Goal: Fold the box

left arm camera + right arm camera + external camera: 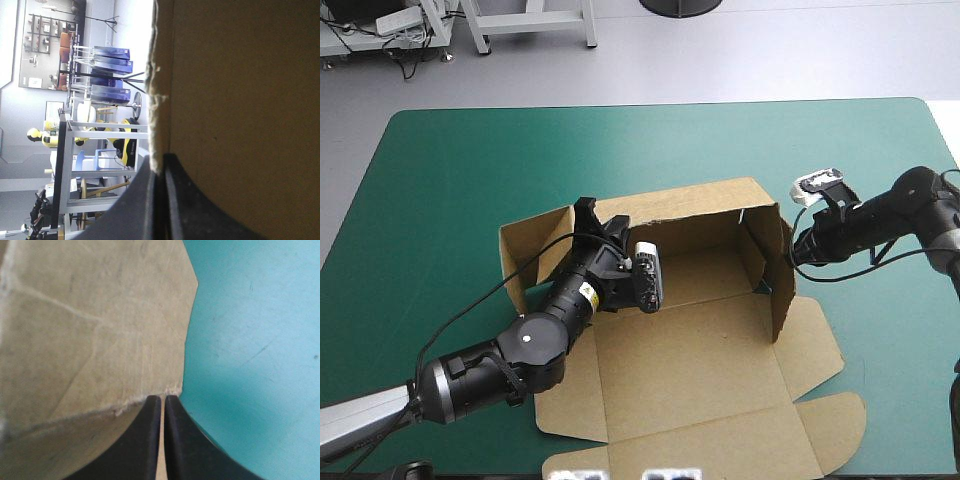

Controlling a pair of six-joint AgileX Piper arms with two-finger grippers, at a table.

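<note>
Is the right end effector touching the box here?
Touching. The right wrist view shows the right end effector all but shut against the box, nothing pinched in it.

Your left arm (535, 345) comes in from the near left, wrist tilted up and away from you. The left gripper (161, 161) is pinched almost closed on a box (700, 330) wall. Your right arm (910, 205) reaches in with its gripper pointing steeply down. The right gripper (163, 398) looks shut and pressed against the outside of the opposite wall.
</note>
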